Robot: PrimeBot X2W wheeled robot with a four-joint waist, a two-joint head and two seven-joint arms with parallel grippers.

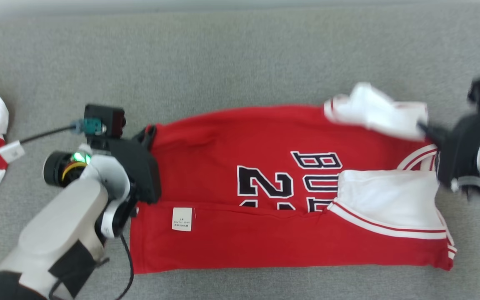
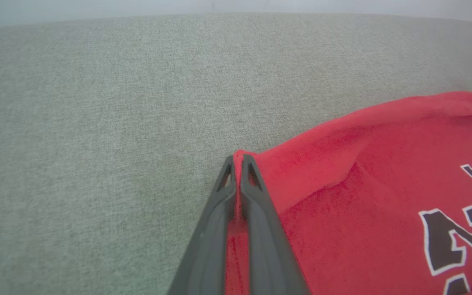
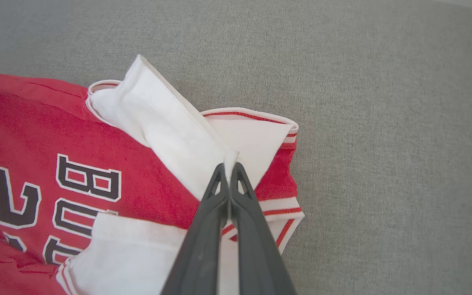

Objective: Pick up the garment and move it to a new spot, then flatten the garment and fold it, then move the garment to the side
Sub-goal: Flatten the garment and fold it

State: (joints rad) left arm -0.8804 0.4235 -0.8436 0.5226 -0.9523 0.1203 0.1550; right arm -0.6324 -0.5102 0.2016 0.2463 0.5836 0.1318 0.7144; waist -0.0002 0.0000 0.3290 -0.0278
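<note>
Jersey point(image 1: 273, 137) lies mid-way on the grey surface point(image 1: 223, 58), long axis left to right: hem toward the left edge, neck and white sleeves toward the right, near long side folded over. Hem's far corner is pinched tight in the left gripper point(image 2: 238, 159); the right gripper point(image 3: 228, 167) is clamped on the far sleeve point(image 3: 158, 119).

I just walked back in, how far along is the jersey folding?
Done: the jersey lies spread out, its near side folded over, label up. In hand: left end effector pinches the far hem corner, right end effector the far sleeve, seemingly for the second fold. Left: finishing folds, moving it aside.
</note>
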